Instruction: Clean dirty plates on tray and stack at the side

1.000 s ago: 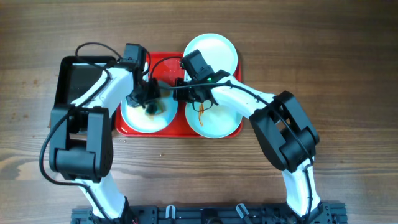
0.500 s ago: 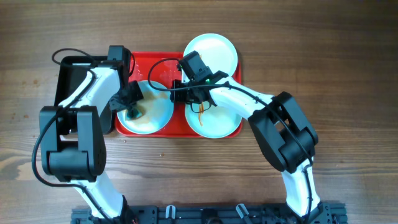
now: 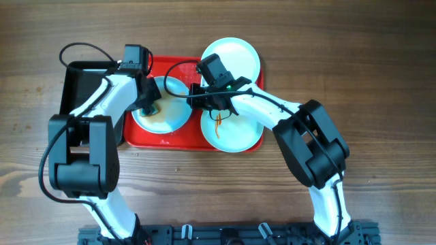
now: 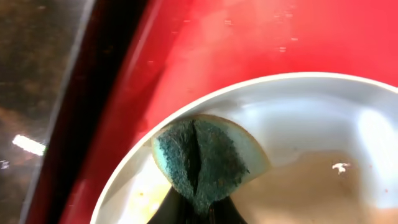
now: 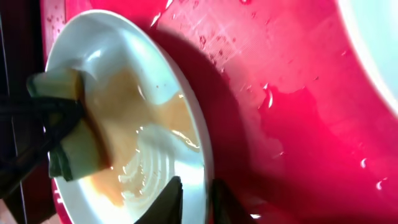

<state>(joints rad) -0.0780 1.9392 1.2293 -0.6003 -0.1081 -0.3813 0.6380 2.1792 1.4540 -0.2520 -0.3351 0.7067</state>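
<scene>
The red tray holds three plates. The left plate carries a brown film of dirty water. My left gripper is shut on a green and yellow sponge and presses it on that plate's left part. My right gripper is slightly open at the same plate's right rim; in the right wrist view its fingers straddle the rim of the plate, with the sponge across it. The front right plate has an orange smear. The back plate looks clean.
A black tray lies against the red tray's left side, seen as a dark strip in the left wrist view. The red tray floor is wet. Brown wooden table lies all around.
My left gripper swung left with the sponge, then back toward the far side. The left plate has shifted toward the back of the tray. The right gripper stays on its rim.
</scene>
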